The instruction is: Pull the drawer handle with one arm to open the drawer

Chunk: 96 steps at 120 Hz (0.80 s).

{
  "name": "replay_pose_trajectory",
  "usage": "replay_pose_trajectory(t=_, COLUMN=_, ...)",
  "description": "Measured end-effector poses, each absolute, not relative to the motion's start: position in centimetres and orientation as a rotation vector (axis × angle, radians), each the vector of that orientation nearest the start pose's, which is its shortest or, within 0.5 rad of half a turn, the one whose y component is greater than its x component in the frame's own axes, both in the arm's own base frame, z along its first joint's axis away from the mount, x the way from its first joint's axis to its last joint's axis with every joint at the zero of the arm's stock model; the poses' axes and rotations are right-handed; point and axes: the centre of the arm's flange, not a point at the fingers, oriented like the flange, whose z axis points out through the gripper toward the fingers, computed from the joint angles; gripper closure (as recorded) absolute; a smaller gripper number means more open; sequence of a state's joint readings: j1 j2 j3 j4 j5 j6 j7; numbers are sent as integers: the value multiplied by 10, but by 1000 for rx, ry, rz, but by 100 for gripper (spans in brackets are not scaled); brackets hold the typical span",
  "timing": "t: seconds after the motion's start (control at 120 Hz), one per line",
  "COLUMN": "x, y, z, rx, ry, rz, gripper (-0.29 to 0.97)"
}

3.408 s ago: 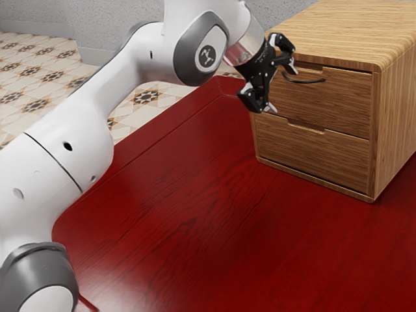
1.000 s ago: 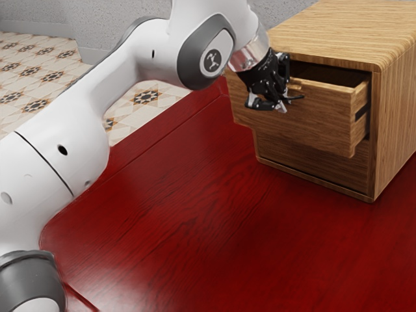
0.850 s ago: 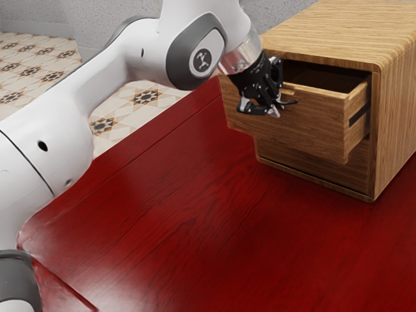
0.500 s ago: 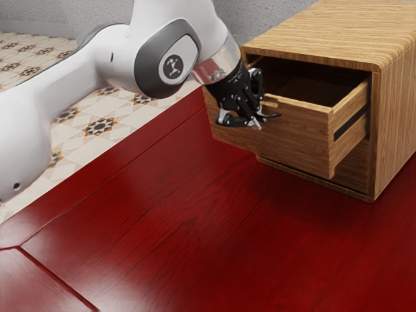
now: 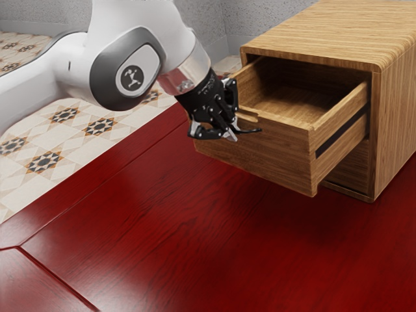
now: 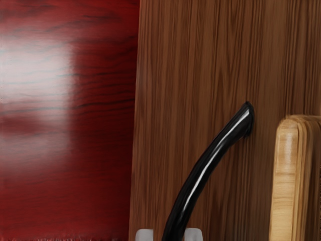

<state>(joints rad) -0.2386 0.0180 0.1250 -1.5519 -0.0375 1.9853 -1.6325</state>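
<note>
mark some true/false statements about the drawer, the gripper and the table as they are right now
1. The top drawer stands well out of the cabinet. True.
2. A red block lies inside the top drawer. False: its inside shows bare wood.
3. The gripper is shut on the black handle. True.
4. The table is white. False: it is dark red wood.
5. The lower drawer stands out as far as the top one. False: it sits back in the cabinet.
</note>
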Motion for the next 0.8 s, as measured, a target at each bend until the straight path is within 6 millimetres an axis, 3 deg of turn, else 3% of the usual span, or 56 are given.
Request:
replay_pose_trajectory(t=0.575, x=552, y=-64, z=671, rx=-2493, ry=-2409, rz=-392, gripper=78)
replay_pose_trajectory(t=0.8, x=548, y=-57, z=676, rx=-2483, ry=-2429, rz=-412, gripper=61)
